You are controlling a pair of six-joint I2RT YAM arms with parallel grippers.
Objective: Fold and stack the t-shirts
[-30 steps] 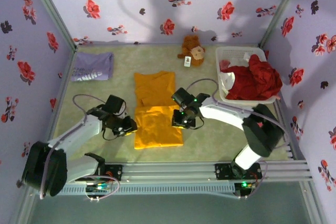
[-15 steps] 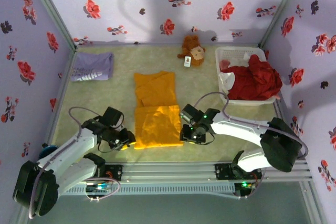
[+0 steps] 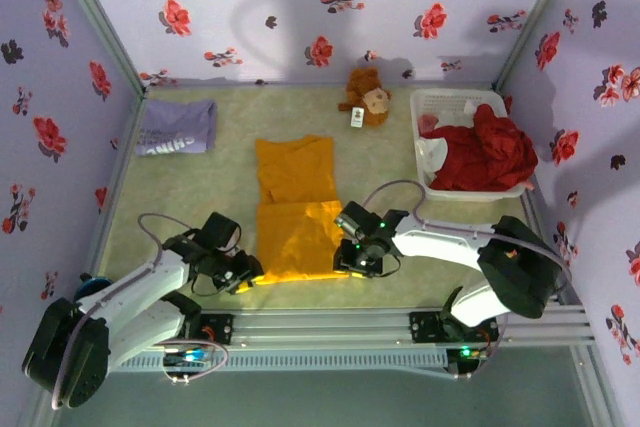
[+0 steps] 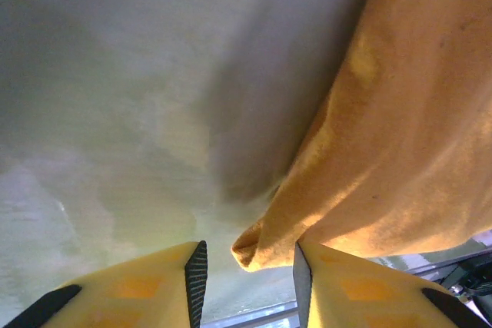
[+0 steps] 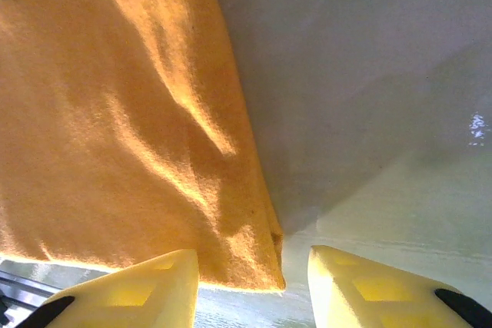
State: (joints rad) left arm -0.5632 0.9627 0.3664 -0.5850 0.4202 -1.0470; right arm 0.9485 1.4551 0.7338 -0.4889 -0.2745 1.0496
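Fold step on orange tee (image 3: 297, 209). Left gripper (image 4: 247, 265) and right gripper (image 5: 252, 266) are part-open, straddling its near corners. Next, likely: pinch both, lift evenly.

Overhead cam is looking down from high up behind the near edge, taking in the whole pale green desk (image 3: 190, 187) from far off. The wrist cams are sitting super close to the surface. The one on the left tool (image 4: 250, 263) is facing the near-left corner of the plain orange-yellow cloth t-shirt (image 4: 400, 128). The one on the right tool (image 5: 254, 266) is facing the near-right corner. All three are sharing that near hem.
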